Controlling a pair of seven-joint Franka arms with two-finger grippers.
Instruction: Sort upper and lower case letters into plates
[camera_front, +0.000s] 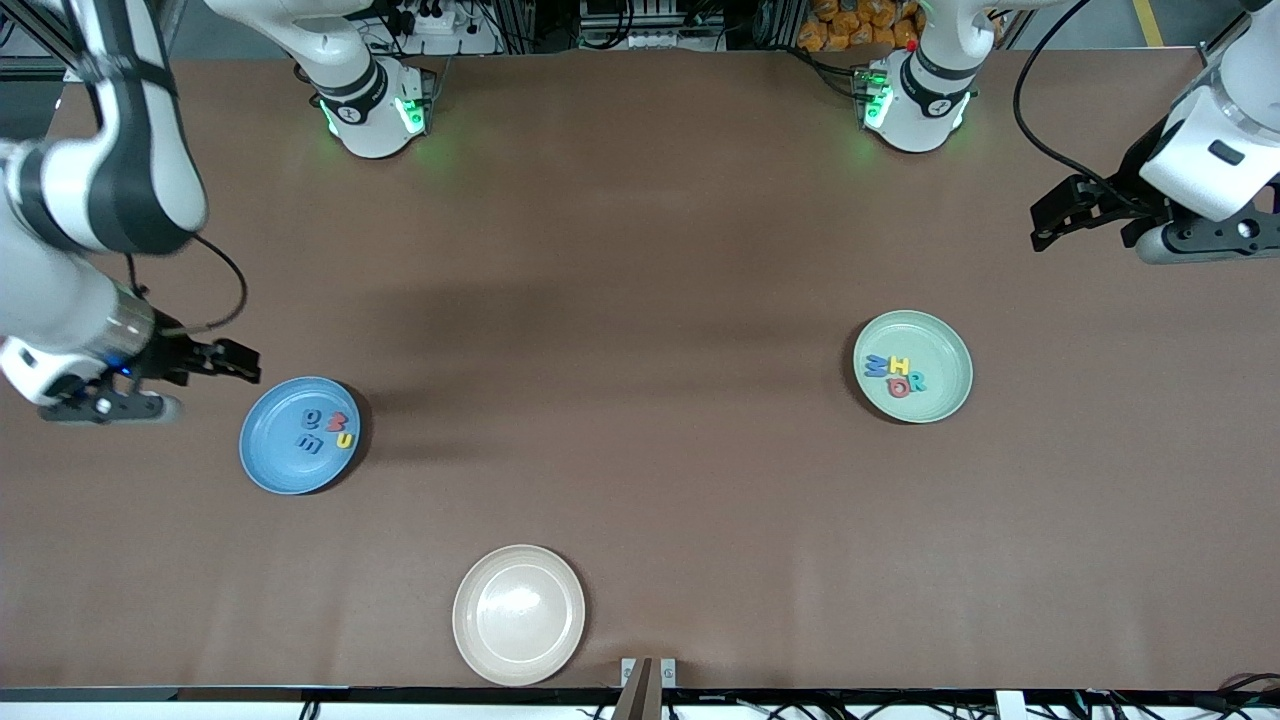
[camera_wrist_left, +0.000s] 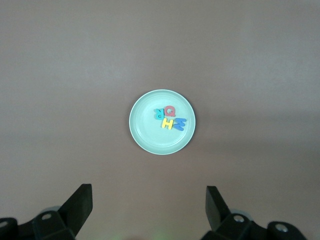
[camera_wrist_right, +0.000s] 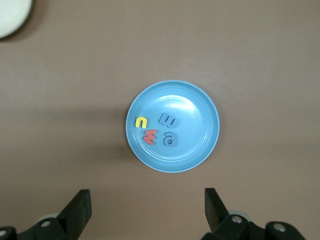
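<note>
- Left tool (camera_front: 1045, 228): jaws wide apart, holding nothing, up over bare worktop (camera_front: 640, 250) at the left arm's end. You risk little here unless it drops straight down; the mint green plate (camera_front: 945, 400) is well clear of it.
- Right tool (camera_front: 240, 362): jaws wide apart, empty, high above the worktop, well clear of the rim of the sky blue plate (camera_front: 265, 455). Your main hazard sits here: once lowered, a sweep toward the middle of the worktop could clip that rim and slide or tip the plate, spilling what it carries.
- Upper case letters (camera_front: 893, 374): four pieces, blue, yellow, red and teal, bunched and touching in the mint green plate, toward the side facing the right arm's end. Any nudge to that plate shifts them as one loose heap.
- Lower case letters (camera_front: 328, 429): four pieces, two blue, one red, one yellow, clustered in the sky blue plate. One blue piece reads as an "a"; the others are probably lower case, though too small for you to be sure.
- Beige plate (camera_front: 518, 614): empty, nearest the front camera, between the two others. No letter lies loose on the worktop, so you judge the sort done; a further needless grasp only risks undoing it.
</note>
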